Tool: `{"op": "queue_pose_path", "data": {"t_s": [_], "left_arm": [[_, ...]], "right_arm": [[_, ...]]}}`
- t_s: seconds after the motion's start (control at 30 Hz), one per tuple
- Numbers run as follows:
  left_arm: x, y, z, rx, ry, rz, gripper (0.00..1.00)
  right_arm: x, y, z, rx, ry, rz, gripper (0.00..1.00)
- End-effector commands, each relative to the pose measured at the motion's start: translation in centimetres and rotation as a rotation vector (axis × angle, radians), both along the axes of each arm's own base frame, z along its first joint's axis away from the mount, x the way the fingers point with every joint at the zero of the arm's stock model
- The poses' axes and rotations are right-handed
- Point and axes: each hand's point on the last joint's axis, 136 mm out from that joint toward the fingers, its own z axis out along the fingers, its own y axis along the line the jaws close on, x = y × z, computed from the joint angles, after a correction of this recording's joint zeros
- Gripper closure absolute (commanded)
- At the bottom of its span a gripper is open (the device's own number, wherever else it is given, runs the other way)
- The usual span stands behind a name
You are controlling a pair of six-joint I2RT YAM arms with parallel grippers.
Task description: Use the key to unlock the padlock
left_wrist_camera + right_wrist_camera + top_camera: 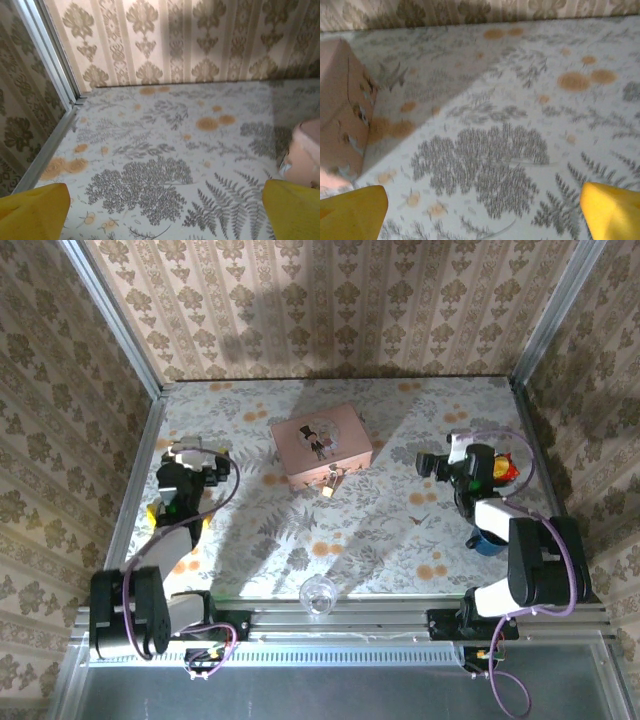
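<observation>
Yellow jaws spread, the left gripper (pixel 162 212) and right gripper (pixel 482 212) are flanking the padlock (pixel 328 490) at the pink box's (pixel 320 435) near face: three o'clock from left, nine from right.

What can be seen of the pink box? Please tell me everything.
The pink box is rectangular and closed, with a top-hatted figure pictured on its lid. It lies flat, slightly turned, near the middle of the flowered table. A small brass padlock sits against its near front side.
</observation>
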Motion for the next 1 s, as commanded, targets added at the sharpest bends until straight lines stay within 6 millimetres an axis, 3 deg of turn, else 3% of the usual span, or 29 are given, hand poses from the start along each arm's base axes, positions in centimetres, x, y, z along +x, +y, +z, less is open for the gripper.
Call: {"op": "queue_pose_path", "data": {"t_s": [0.0, 0.13, 0.27, 0.43, 0.53, 0.67, 0.97], "left_arm": [[-0.8, -0.3, 1.4, -0.091, 0.018, 0.028, 0.0], [-2.0, -2.3, 3.5, -0.162, 0.016, 0.004, 0.0], [-3.2, -6.1, 5.1, -0.142, 0.02, -0.064, 0.0], [-4.8, -9.7, 5.7, -0.172, 0.018, -0.103, 0.0], [-5.4, -11.5, 5.4, -0.226, 0.027, -0.131, 0.0], [-5.4, -12.8, 5.0, -0.294, 0.032, -0.143, 0.0], [-4.1, -13.3, 4.3, -0.268, 0.028, -0.121, 0.0]], "right_arm": [[-1.7, -0.6, 0.0, 0.037, 0.133, -0.07, 0.0], [-3.4, -1.0, 0.2, 0.07, 0.184, -0.143, 0.0], [-5.8, -0.6, -0.7, 0.054, 0.298, -0.18, 0.0], [-9.6, 0.1, -2.6, 0.017, 0.508, -0.241, 0.0], [-12.0, 1.0, -3.8, 0.03, 0.606, -0.266, 0.05], [-14.6, 1.7, -4.1, 0.092, 0.694, -0.307, 0.19], [-18.4, 2.5, -5.6, 0.208, 0.749, -0.4, 0.34]]}}
